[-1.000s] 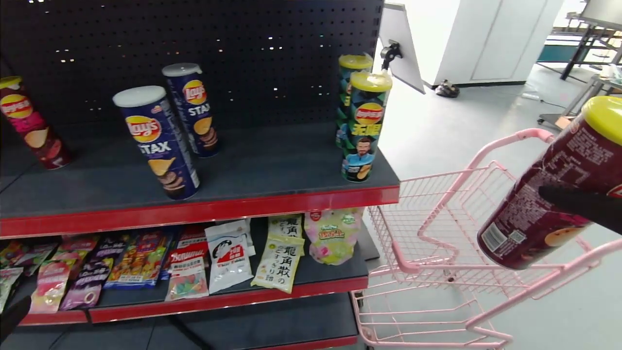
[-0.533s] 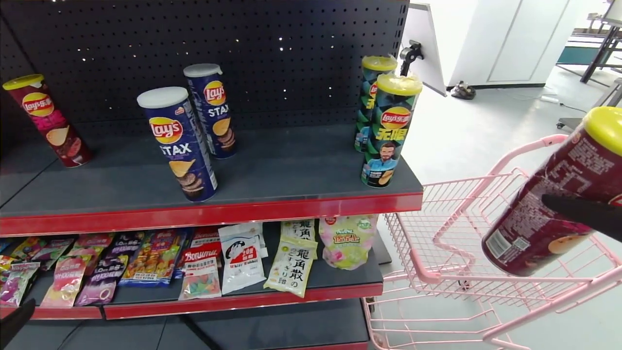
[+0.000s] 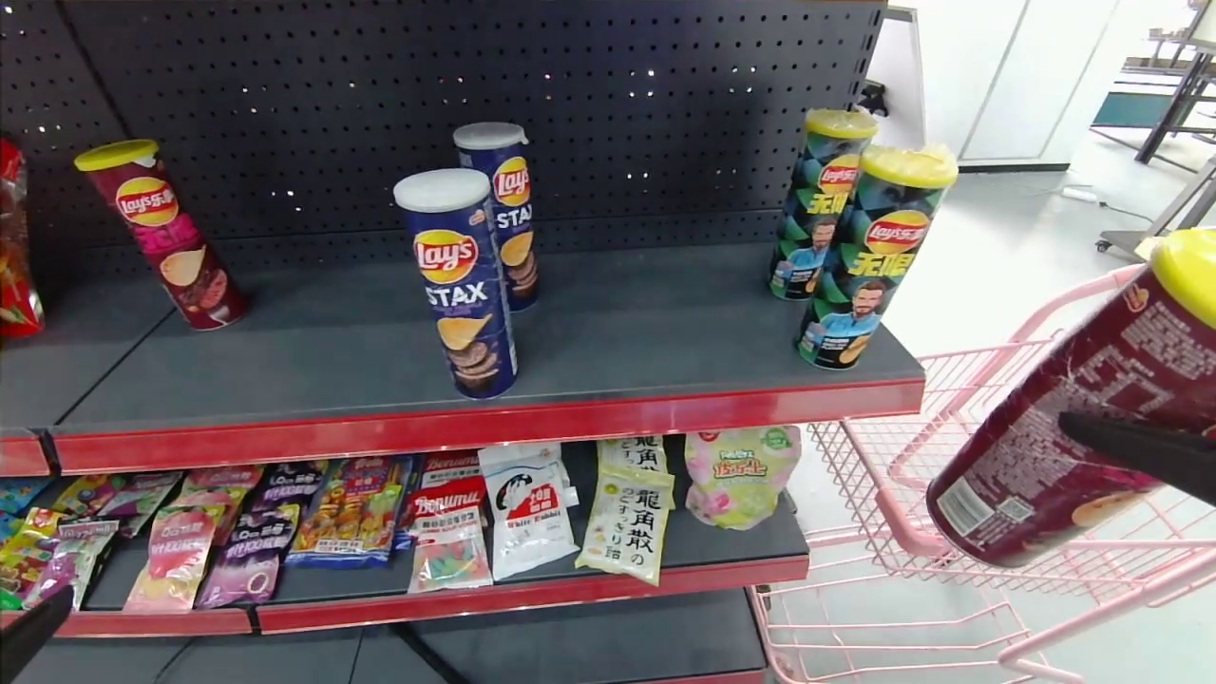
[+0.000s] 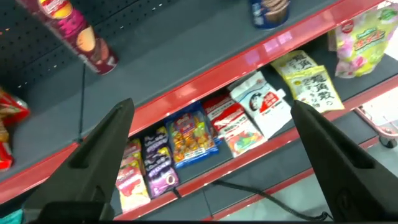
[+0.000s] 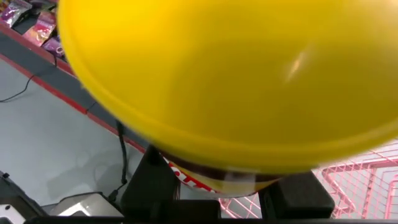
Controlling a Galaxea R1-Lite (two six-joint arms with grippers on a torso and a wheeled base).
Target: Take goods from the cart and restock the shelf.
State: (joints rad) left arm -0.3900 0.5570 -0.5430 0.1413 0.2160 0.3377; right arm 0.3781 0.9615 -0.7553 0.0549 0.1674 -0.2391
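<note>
Change: view is panned left along shelf (image 3: 665,332).
Right fingers (image 3: 1140,454): clamped on tilted maroon can (image 3: 1054,427).
Left fingers (image 4: 99,155): spread, empty.

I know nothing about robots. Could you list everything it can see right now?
dark grey metal shelf unit with red front edges: one, black pegboard back
maroon cardboard chip can with yellow lid: one, upper board, left
dark blue chip cans with white lids: two, upper board, middle
green-and-black patterned chip cans with yellow lids: two, upper board, right end
red snack bag: one, far left edge
flat snack bags: many, mixed colours, lower board
pink wire shopping cart: one, right of the shelf
second maroon chip can with yellow lid: one, tilted above the cart
right gripper: one, black, shut on that can
left gripper: one, black, open and empty, before the lower board
</note>
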